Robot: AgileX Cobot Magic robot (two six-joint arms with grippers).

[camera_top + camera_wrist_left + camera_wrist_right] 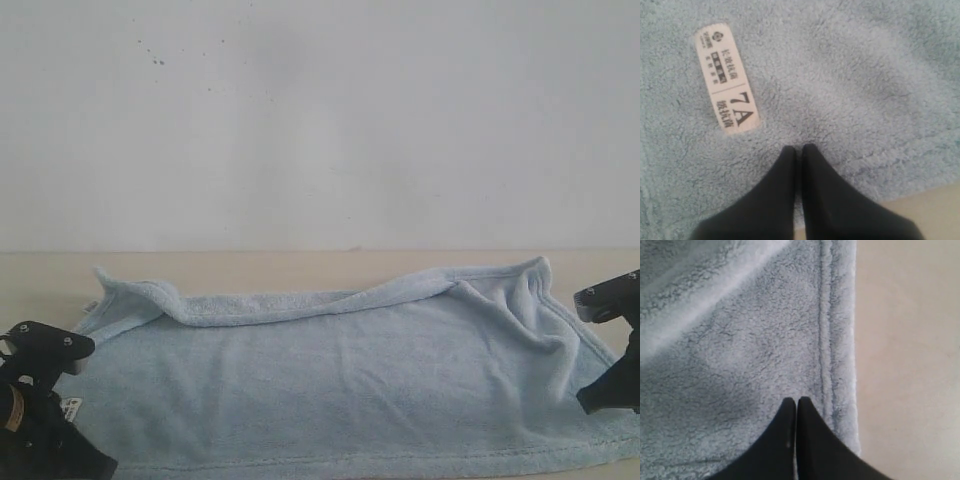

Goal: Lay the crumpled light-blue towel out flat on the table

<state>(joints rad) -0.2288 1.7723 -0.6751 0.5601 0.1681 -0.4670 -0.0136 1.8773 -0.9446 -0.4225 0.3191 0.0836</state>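
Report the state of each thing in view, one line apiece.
towel: mostly spread, far edge folded over, right end creased.
label: flat on the towel, print up.
left gripper: shut, tips near the label.
right gripper: shut, tips beside the hem.
table: partly under the towel.

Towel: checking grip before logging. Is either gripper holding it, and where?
Both grippers hold it, at the left and right ends of its near edge. The left gripper, near the label, and the right gripper, beside the hem, are shut over the towel, cloth pinched between their tips.
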